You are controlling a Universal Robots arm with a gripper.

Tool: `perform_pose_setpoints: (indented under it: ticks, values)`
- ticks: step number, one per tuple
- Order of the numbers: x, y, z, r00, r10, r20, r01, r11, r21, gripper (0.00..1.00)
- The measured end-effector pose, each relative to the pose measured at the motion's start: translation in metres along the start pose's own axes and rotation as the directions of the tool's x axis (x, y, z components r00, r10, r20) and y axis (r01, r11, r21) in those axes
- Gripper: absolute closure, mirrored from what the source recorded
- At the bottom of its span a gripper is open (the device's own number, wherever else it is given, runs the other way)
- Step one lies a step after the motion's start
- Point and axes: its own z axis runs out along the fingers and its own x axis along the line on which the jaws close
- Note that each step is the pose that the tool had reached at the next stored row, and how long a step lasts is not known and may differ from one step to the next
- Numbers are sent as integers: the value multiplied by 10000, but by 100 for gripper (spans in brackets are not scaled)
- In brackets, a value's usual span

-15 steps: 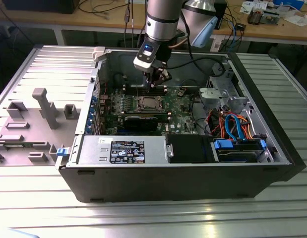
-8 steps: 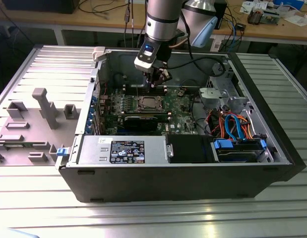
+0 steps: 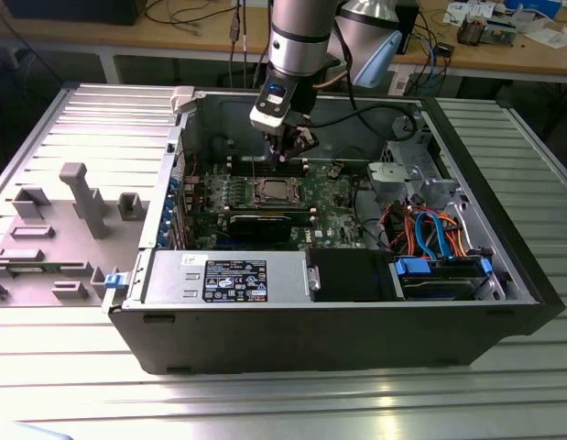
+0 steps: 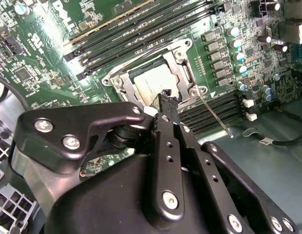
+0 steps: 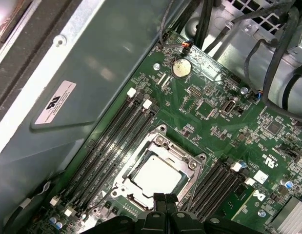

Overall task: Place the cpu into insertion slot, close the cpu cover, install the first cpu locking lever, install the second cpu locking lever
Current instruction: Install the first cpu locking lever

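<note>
CPU (image 5: 158, 174) sits in insertion slot (image 4: 116, 80) mid motherboard (image 5: 214, 122); cpu cover (image 4: 184, 73) looks down.
Pincer (image 4: 166, 97) fingers together, nothing held, tip at slot's edge nr a locking lever (image 4: 216, 117) that seems unlatched. Looks like lever step: press low & sideways under its hook, w/o scraping board. Memory slots (image 5: 111, 141) flank both sides, capacitors (image 4: 233, 44) close, so tight clearance.

The cpu (image 5: 158, 174) looks silvery, the motherboard (image 5: 214, 127) green, the gripper (image 5: 165, 197) black.

Silver arm (image 3: 301, 37); black gripper (image 4: 168, 99) (perhaps 10 screws (image 4: 170, 200)).
</note>
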Motion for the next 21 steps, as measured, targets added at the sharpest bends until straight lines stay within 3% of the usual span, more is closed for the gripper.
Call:
perform_pose_setpoints:
  ticks: [2, 3, 4, 6, 7, 12, 21]
  values:
    - [0, 0, 0, 9999, -95, -39, 95, 10000, -32, 89]
    - [0, -1, 0, 9997, -176, -149, 174, 9998, -116, 89]
    - [0, 0, 0, 9996, -214, -209, 210, 9996, -163, 89]
    - [0, 0, 0, 9991, -302, -288, 295, 9993, -229, 89]
    - [1, 0, 0, 9989, -361, -300, 354, 9991, -240, 89]
    - [0, 0, 0, 9955, -911, -271, 905, 9956, -229, 89]
    - [0, 0, 0, 9894, -1432, -240, 1427, 9895, -214, 89]
